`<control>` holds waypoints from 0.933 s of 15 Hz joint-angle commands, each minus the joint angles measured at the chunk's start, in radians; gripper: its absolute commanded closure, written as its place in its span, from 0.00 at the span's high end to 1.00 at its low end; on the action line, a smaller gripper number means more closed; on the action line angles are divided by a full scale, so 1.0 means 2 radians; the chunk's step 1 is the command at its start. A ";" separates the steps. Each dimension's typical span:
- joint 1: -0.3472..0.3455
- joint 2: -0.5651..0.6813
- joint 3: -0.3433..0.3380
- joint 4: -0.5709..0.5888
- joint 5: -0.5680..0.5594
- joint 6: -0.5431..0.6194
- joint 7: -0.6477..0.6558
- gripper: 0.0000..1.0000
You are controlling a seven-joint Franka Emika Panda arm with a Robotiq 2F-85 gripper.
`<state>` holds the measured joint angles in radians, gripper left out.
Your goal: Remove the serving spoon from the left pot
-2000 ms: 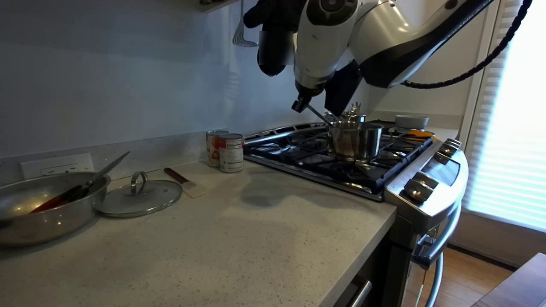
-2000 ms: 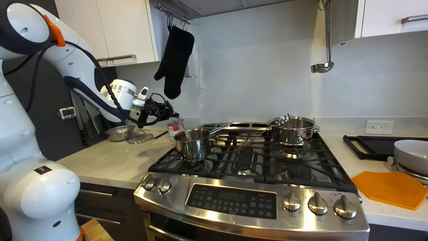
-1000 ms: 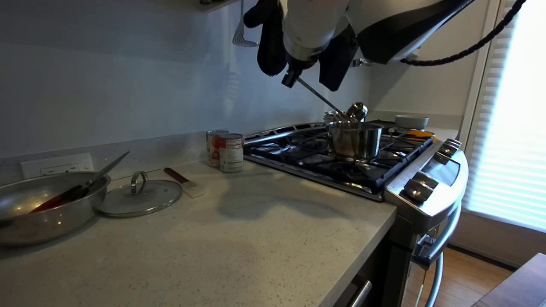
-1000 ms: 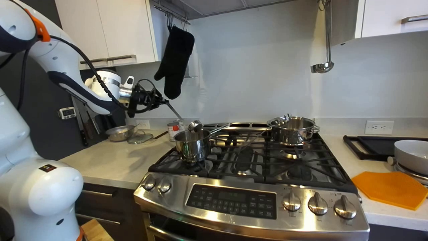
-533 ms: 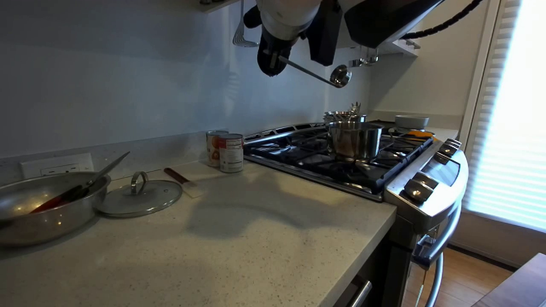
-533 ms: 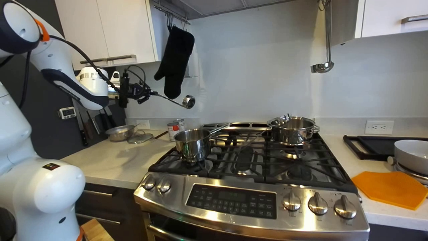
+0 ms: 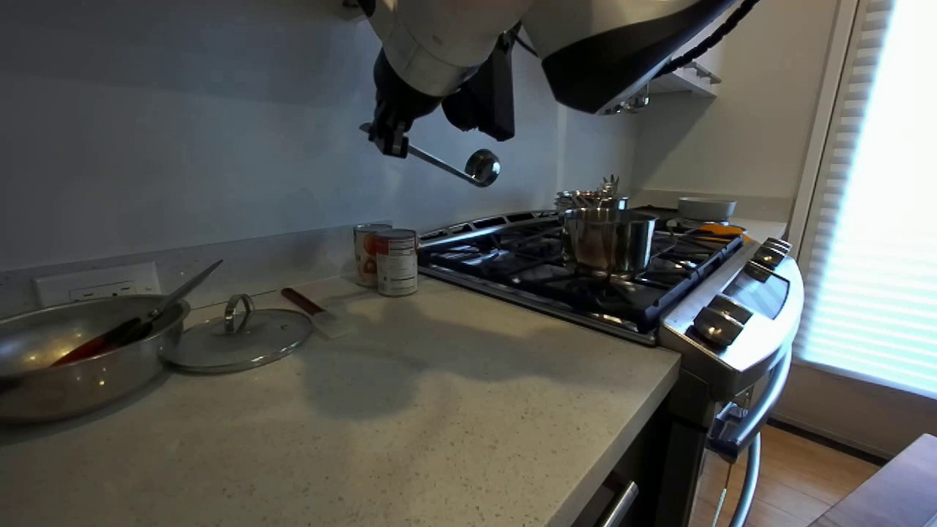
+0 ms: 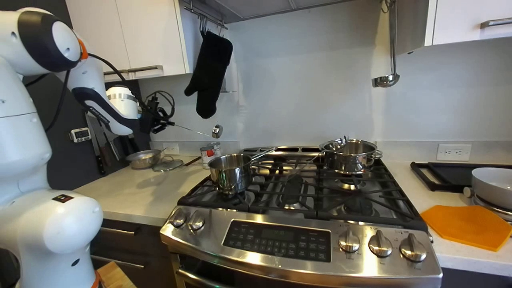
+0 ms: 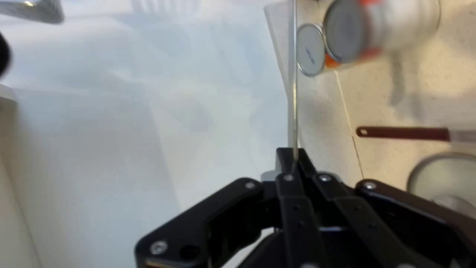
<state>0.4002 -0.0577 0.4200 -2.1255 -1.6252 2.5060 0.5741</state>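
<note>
My black two-fingered gripper [image 9: 295, 159] is clamped on the slender, dark-grey metal handle of the serving spoon [image 7: 443, 164], and the handle's tail juts out past my grip in an exterior view. I hold the spoon tilted in the air, its round bowl lower than my grip, near the upper middle of both exterior views. Apart from it, the small shiny cylindrical steel pot [image 8: 231, 176] stands upright on the steel gas stove [image 8: 200, 242], just left of centre. At the upper right of my wrist view are two metal cans [image 9: 347, 33], with a red-brown-handled spatula [image 9: 403, 133] lower down.
</note>
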 commanded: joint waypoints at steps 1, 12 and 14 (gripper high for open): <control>0.000 0.051 -0.005 0.035 -0.021 0.074 -0.034 0.01; 0.006 0.100 0.001 0.066 -0.053 0.125 -0.096 0.04; 0.006 0.100 0.001 0.066 -0.053 0.126 -0.098 0.04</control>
<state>0.4117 0.1431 0.4226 -1.9927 -1.7319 2.7571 0.3782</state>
